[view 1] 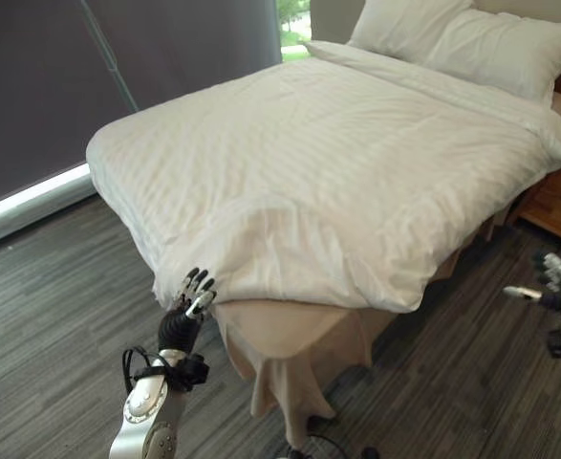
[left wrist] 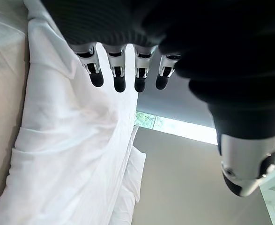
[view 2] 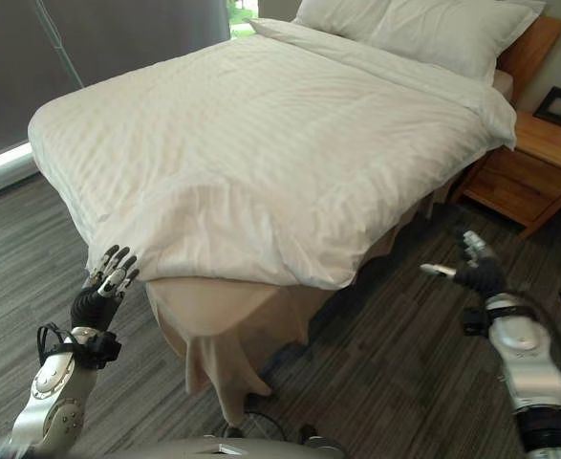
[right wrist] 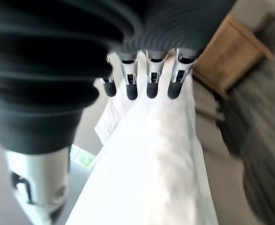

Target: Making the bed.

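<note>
Duvet: from the left eye view I see the white duvet (view 1: 328,163) spread over the bed (view 1: 290,330), its near corner hanging over the foot and the beige skirt showing beneath; two pillows (view 1: 481,38) sit at the head.
Left hand: my left hand (view 1: 192,295) is raised just beside the duvet's hanging corner; I cannot tell whether it touches, but its fingers are straight and hold nothing.
Right eye view: my right hand (view 2: 471,263) hovers over the floor, close to the bed's side edge, near the wooden nightstand (view 2: 533,167); fingers spread, nothing held.
Left wrist view: fingers (left wrist: 118,77) stick out straight and loose with the duvet's folds past them; nothing is pinched between them and the thumb.
Right wrist view: fingers (right wrist: 149,79) are likewise extended and empty, the duvet's long side edge and the nightstand beyond.
Stage: I judge the cover mostly laid, with the near corner left to tidy.
Risk, corner: closing the left hand on the skirt as well as the duvet would drag the skirt up.
Risk, pull: tugging one-handed could skew the whole cover.
Risk, right arm: swinging wide could knock the nightstand.
</note>
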{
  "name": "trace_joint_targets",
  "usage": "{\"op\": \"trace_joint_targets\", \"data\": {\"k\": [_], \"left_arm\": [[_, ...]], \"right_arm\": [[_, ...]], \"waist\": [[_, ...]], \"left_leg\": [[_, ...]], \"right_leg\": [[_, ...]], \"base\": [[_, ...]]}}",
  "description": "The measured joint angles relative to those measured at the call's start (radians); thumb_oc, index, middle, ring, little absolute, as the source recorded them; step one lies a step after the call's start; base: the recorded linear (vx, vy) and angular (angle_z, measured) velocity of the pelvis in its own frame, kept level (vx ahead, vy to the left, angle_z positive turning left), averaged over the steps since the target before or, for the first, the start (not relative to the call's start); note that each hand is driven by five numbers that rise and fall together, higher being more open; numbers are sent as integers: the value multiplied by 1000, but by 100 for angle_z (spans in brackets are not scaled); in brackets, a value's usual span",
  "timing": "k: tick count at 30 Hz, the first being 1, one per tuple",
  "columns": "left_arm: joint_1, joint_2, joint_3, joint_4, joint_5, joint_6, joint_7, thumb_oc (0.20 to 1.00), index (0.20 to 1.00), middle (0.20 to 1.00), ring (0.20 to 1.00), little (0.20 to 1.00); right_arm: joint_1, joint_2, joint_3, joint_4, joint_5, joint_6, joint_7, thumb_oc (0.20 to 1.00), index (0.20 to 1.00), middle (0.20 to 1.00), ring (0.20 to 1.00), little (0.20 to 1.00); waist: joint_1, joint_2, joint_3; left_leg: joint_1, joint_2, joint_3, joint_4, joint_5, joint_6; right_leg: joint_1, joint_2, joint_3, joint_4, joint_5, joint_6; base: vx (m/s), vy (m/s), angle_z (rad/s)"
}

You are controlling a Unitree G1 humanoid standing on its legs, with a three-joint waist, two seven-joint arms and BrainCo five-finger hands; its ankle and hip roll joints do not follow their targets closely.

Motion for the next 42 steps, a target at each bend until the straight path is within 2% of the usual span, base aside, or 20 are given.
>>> {"op": "trace_joint_targets", "data": {"k": [4, 8, 9, 10, 11, 13, 15, 17, 18, 21, 23, 28, 30, 32, 33, 35, 36, 37, 40, 42], "left_arm": [[37, -7, 12, 0, -20, 4, -7, 1000, 1000, 1000, 1000, 1000], [15, -10, 28, -2, -20, 4, -7, 1000, 1000, 1000, 1000, 1000], [3, -16, 46, -9, -18, 3, -3, 1000, 1000, 1000, 1000, 1000], [-15, -18, 51, -4, -18, 3, 7, 1000, 1000, 1000, 1000, 1000], [-18, -25, 49, -5, -18, 3, 8, 1000, 1000, 1000, 1000, 1000], [-43, -32, 47, -5, -18, 2, 10, 1000, 1000, 1000, 1000, 1000], [-80, -38, 38, -3, -17, -2, 10, 1000, 1000, 1000, 1000, 1000], [-117, -43, 10, -2, -16, -5, 10, 1000, 1000, 1000, 1000, 1000], [-157, -46, -17, 0, -11, -9, 9, 1000, 1000, 1000, 1000, 1000], [-196, -36, -29, 11, -10, -12, 10, 1000, 1000, 1000, 1000, 1000], [-191, 2, -69, 41, -10, -11, 11, 1000, 1000, 1000, 1000, 1000], [-192, 36, -72, 84, 15, -13, 12, 1000, 1000, 1000, 1000, 1000], [-197, 49, -67, 85, 37, -12, 12, 1000, 1000, 1000, 1000, 1000], [-205, 59, -60, 90, 37, -13, 14, 1000, 1000, 1000, 1000, 1000], [-191, 57, -51, 85, 38, -14, 13, 1000, 1000, 1000, 1000, 1000], [-148, 55, -31, 52, 40, -14, 13, 1000, 1000, 1000, 1000, 1000], [-122, 64, -29, 44, 45, -14, 14, 1000, 1000, 1000, 1000, 1000], [-104, 55, -25, 44, 59, -8, 14, 1000, 1000, 1000, 1000, 1000], [-54, -52, -21, 40, 58, -9, 8, 1000, 1000, 1000, 1000, 1000], [-12, -56, -26, 40, 55, -6, 5, 1000, 1000, 1000, 1000, 1000]], "right_arm": [[-14, 81, -1, -146, 7, -28, -11, 1000, 1000, 1000, 1000, 1000], [18, 210, 117, -229, 15, -37, 45, 1000, 1000, 1000, 1000, 1000], [-1, 259, 131, -226, 29, -38, 48, 1000, 1000, 1000, 1000, 1000], [-23, 313, 212, -235, 46, -35, 75, 1000, 1000, 1000, 1000, 1000], [-20, 320, 228, -251, 48, -35, 84, 1000, 1000, 1000, 1000, 1000], [-9, 328, 222, -283, 52, -37, 86, 1000, 1000, 1000, 1000, 1000], [6, 319, 204, -298, 51, -38, 89, 1000, 1000, 1000, 1000, 1000], [36, 297, 174, -306, 50, -38, 93, 1000, 1000, 1000, 1000, 1000], [64, 277, 158, -305, 48, -37, 95, 1000, 1000, 1000, 1000, 1000], [100, 310, 170, -307, 37, -37, 102, 1000, 1000, 1000, 1000, 1000], [107, 398, 181, -307, 36, -37, 98, 1000, 1000, 1000, 1000, 1000], [104, 446, 186, -304, 29, -36, 81, 1000, 1000, 1000, 1000, 1000], [114, 440, 192, -298, 13, -31, 75, 1000, 1000, 1000, 1000, 1000], [117, 438, 216, -297, 11, -30, 73, 1000, 1000, 1000, 1000, 1000], [118, 438, 220, -297, 11, -28, 77, 1000, 1000, 1000, 1000, 1000], [118, 429, 224, -302, 11, -27, 81, 1000, 1000, 1000, 1000, 1000], [112, 416, 223, -305, 11, -27, 81, 1000, 1000, 1000, 1000, 1000], [76, 413, 225, -304, 11, -27, 80, 1000, 1000, 1000, 1000, 1000], [91, 406, 225, -298, 13, -23, 82, 1000, 1000, 1000, 1000, 1000], [104, 406, 216, -300, 13, -26, 81, 1000, 1000, 1000, 1000, 1000]], "waist": [[0, 17, 0], [36, 41, 36], [45, 21, 61], [93, -42, 112], [83, -46, 116], [59, -16, 111], [31, 0, 113], [7, 29, 105], [-37, 71, 92], [-25, -4, 99], [-30, -45, 82], [-32, -52, 82], [-46, -41, 80], [-54, -29, 87], [-52, -21, 87], [-30, -22, 82], [-12, -44, 69], [9, -54, 60], [18, -22, 27], [22, -20, 4]], "left_leg": [[1, -13, -23, -2, 1, 2], [-42, -16, -57, 68, 2, -1], [-112, -30, -138, 181, 4, -21], [-182, -52, -317, 298, 40, -92], [-179, -2, -336, 289, 32, -105], [-131, 131, -331, 199, 33, -104], [-88, 176, -332, 127, 39, -111], [-41, 176, -330, 59, 57, -125], [10, 176, -294, -19, 22, -167], [32, 106, -245, -46, 30, -166], [49, 49, -219, -76, 37, -129], [43, 1, -138, -41, -2, -73], [31, 4, -126, -20, -7, -66], [3, 41, -100, 34, -31, -35], [3, 55, -96, 31, -28, -32], [9, 81, -86, 20, -19, -38], [15, 67, -82, 15, -2, -59], [10, 50, -75, 6, 4, -68], [54, 50, -86, -42, 26, -77], [53, 56, -87, -60, 32, -77]], "right_leg": [[30, -5, -20, -40, 14, 4], [28, -11, -36, -44, 8, 6], [-10, -29, -10, -8, -10, -31], [-35, -83, 33, 26, -28, -61], [-34, -85, 27, 24, -21, -57], [-32, -67, 31, 30, -26, -48], [-33, -70, 37, 32, -37, -37], [-33, -71, 48, 20, -7, -2], [-28, -67, 42, 8, 36, 55], [-22, -136, 59, -30, 81, 74], [-45, -186, 57, -24, 114, 66], [-133, -228, 110, 82, 141, 96], [-180, -218, 127, 133, 199, 108], [-241, -192, 124, 246, 238, 121], [-256, -176, 90, 312, 186, 139], [-260, -118, 32, 467, 20, 93], [-205, -103, -11, 388, -22, 55], [-120, -98, -30, 207, -30, 52], [12, -48, -18, -20, 48, 43], [17, -39, -11, -46, 50, 41]], "base": [[-23, -69, 19], [-228, -82, 21], [-23, 88, -44], [-13, 128, -50], [20, 165, -57], [50, 139, -15], [70, 176, -12], [39, 167, 0], [25, 221, 4], [12, 292, -21], [24, 402, -29], [-41, 269, -48], [-83, 180, -32], [-61, 176, -24], [-37, 128, -14], [0, -12, -18], [40, -71, -29], [80, -100, -16], [47, -50, 8], [17, -14, 2]]}}
